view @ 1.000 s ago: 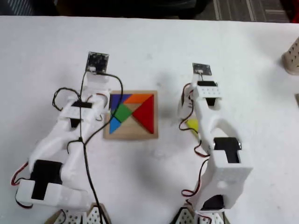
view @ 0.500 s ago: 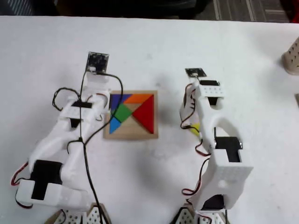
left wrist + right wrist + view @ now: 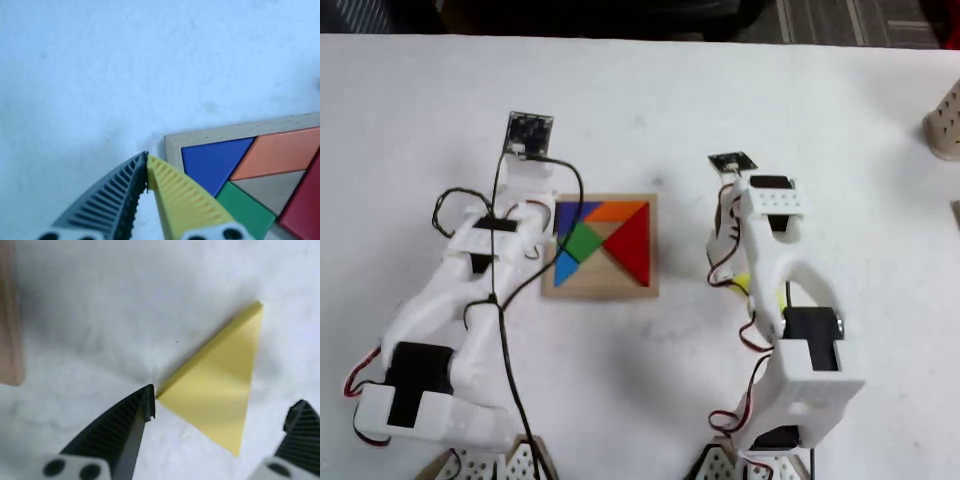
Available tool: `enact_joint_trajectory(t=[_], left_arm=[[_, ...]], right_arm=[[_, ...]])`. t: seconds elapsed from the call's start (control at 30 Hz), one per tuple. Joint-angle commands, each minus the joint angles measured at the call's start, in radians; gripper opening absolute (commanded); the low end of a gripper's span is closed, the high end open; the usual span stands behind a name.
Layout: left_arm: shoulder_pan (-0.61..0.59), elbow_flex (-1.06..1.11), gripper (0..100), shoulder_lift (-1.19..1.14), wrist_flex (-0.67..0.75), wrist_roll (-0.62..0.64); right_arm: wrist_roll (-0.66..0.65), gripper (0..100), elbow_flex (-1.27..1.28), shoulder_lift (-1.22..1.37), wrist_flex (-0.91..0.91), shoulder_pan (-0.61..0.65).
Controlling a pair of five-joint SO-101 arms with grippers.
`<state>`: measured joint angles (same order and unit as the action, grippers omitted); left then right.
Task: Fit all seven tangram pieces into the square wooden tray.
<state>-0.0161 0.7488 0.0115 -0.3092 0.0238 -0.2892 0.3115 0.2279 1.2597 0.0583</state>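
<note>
The square wooden tray [image 3: 602, 287] lies mid-table and holds blue [image 3: 214, 160], orange [image 3: 280, 152], green [image 3: 244, 206] and red [image 3: 632, 245] pieces, with a light blue one [image 3: 564, 266] at its left edge. Bare wood [image 3: 272, 186] shows between them. My left gripper [image 3: 146, 161] is shut and empty, its tips just off the tray's corner above the white table. A yellow triangle [image 3: 216, 390] lies flat on the table to the right of the tray, also visible under the right arm as the yellow piece [image 3: 739, 284]. My right gripper [image 3: 222, 412] is open and straddles it, one fingertip [image 3: 146, 405] close to its corner.
The left arm [image 3: 470, 270] lies along the tray's left side. The right arm [image 3: 775, 270] stretches over the table right of the tray. A beige perforated object [image 3: 945, 122] stands at the far right edge. The tray's edge [image 3: 10, 330] is near the yellow triangle.
The right arm's wrist has swung a little left and toward the near edge over the yellow triangle. The left arm and the tray pieces have not moved.
</note>
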Motion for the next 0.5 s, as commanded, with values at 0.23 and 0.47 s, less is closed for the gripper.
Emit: enact_joint_trajectory(t=[0.23,0.47], left_arm=[[-0.008,-0.044,2,0.004,0.014,-0.012],[-0.008,-0.044,2,0.004,0.014,-0.012]], right_arm=[[-0.063,38.3,-0.031,0.084,-0.028,-0.004],[-0.061,37.2,-0.044,0.101,-0.028,-0.005]])
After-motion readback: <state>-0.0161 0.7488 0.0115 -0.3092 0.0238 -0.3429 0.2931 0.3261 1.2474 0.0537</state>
